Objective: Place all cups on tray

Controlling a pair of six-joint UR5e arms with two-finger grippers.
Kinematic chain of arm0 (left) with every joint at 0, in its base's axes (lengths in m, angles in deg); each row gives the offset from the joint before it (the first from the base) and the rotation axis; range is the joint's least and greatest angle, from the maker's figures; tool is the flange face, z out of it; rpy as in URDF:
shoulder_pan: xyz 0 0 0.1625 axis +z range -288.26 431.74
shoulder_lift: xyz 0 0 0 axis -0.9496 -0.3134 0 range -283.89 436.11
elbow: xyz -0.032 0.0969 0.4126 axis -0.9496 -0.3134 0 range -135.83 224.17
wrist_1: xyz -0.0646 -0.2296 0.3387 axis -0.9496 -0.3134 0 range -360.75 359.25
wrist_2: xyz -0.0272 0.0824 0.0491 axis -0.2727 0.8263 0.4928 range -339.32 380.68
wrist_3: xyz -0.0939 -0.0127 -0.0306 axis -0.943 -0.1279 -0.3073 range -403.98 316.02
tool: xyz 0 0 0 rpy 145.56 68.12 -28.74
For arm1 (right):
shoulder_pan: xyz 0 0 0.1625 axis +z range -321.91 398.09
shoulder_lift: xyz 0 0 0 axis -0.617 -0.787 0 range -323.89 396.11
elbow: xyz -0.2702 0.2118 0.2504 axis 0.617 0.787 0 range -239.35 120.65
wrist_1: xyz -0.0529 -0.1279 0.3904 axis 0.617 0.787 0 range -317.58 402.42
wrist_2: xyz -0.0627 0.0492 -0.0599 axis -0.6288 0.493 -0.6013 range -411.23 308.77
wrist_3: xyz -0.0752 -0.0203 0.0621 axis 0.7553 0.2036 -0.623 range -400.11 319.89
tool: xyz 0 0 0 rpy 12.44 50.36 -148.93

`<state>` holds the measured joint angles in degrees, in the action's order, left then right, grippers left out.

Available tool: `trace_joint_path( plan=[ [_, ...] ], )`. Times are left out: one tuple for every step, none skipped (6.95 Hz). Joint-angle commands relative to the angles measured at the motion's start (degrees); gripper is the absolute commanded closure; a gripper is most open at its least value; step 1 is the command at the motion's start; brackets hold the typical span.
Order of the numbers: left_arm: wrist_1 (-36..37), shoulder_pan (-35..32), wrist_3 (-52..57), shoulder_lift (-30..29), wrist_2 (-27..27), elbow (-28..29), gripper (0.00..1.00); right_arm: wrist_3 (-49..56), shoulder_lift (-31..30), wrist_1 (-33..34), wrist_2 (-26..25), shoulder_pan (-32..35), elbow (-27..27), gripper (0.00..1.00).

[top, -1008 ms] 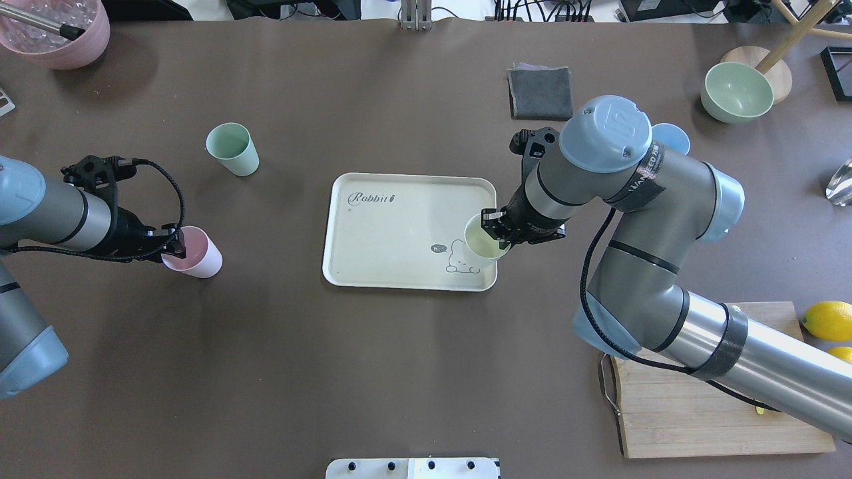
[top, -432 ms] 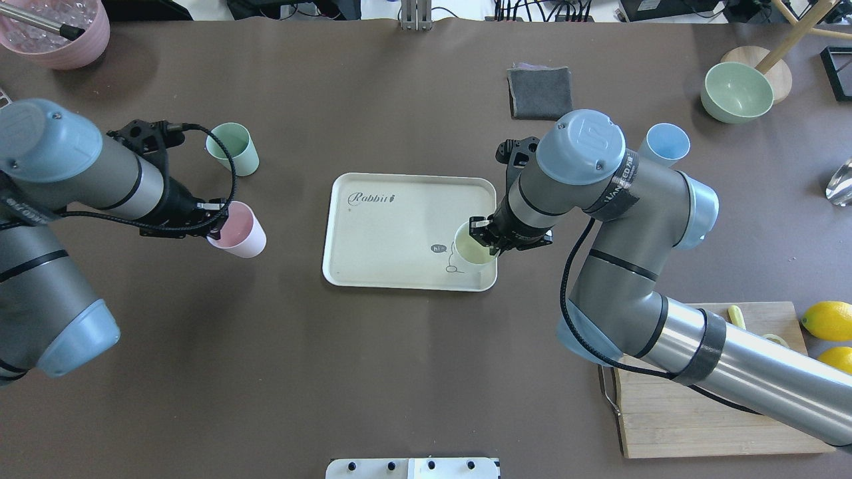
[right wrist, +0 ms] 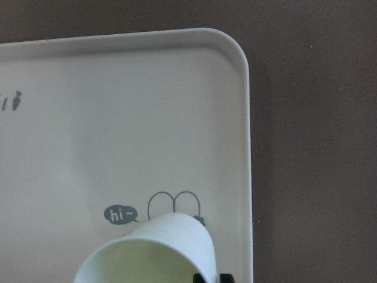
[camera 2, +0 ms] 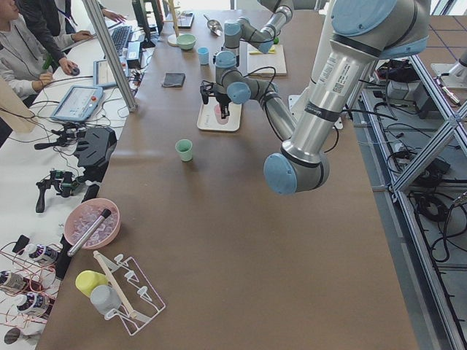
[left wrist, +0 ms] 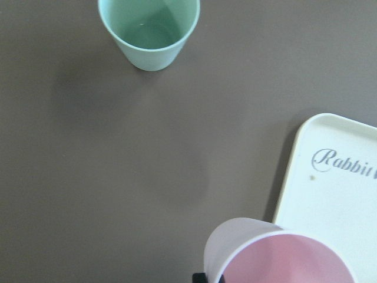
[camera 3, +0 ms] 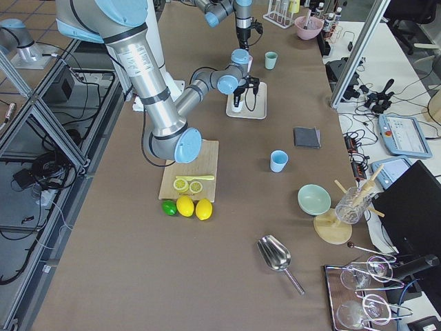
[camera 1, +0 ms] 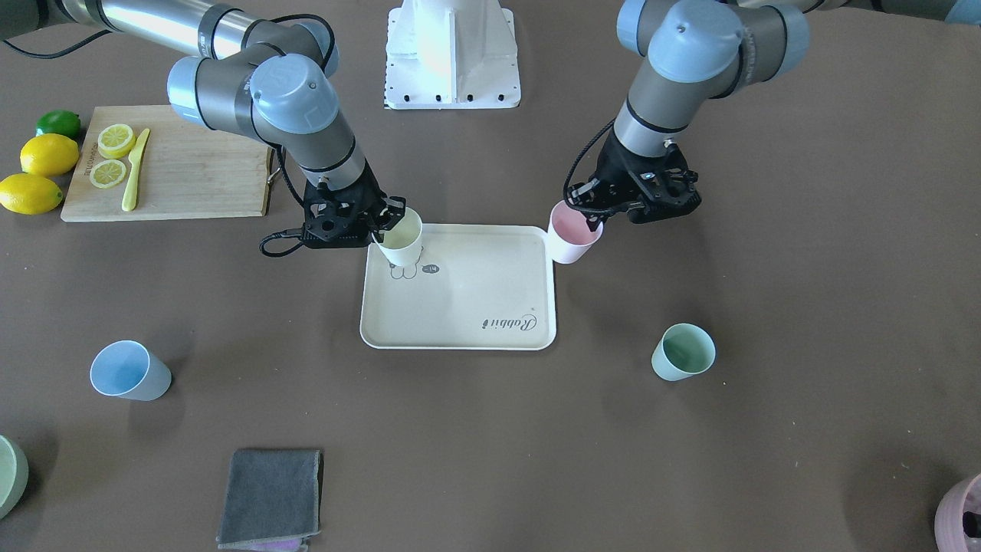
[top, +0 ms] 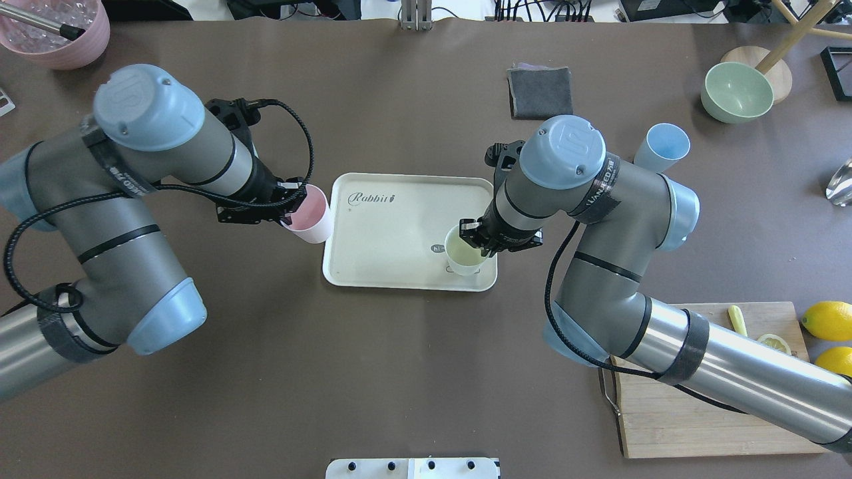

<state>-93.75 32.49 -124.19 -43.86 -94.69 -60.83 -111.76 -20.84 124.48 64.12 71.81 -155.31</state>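
Note:
The cream tray lies mid-table, also in the front view. My right gripper is shut on the rim of the pale yellow cup and holds it tilted, low over the tray's rabbit drawing. My left gripper is shut on the rim of the pink cup, held just beside the tray's left edge. The mint green cup stands on the table and is hidden by my left arm in the overhead view. The light blue cup stands far right of the tray.
A grey cloth lies behind the tray. A sage-green bowl is at the back right, a mauve-pink bowl at the back left. A wooden cutting board with lemon slices and lemons is at the front right.
My left arm has carried the pink cup rightward from the table's left side to the tray's left edge. My right arm has moved the yellow cup slightly left, further over the tray.

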Motion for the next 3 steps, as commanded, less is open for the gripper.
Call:
trace_joint_path(
  plan=[
    [-0.08, 3.02, -2.40, -3.86, 2.50, 3.73, 1.00, 0.80, 0.34, 0.28, 0.92, 1.86, -0.63, 0.00],
    [-0.17, 4.16, -2.49, -4.92, 3.04, 5.58, 1.00, 1.15, -0.79, 0.29, 4.33, 5.27, -1.50, 0.00],
    [-0.26, 5.31, -2.58, -5.02, 4.79, 6.20, 1.00, 4.90, -2.45, 0.37, 8.80, 10.27, -1.77, 0.00]
  ],
)
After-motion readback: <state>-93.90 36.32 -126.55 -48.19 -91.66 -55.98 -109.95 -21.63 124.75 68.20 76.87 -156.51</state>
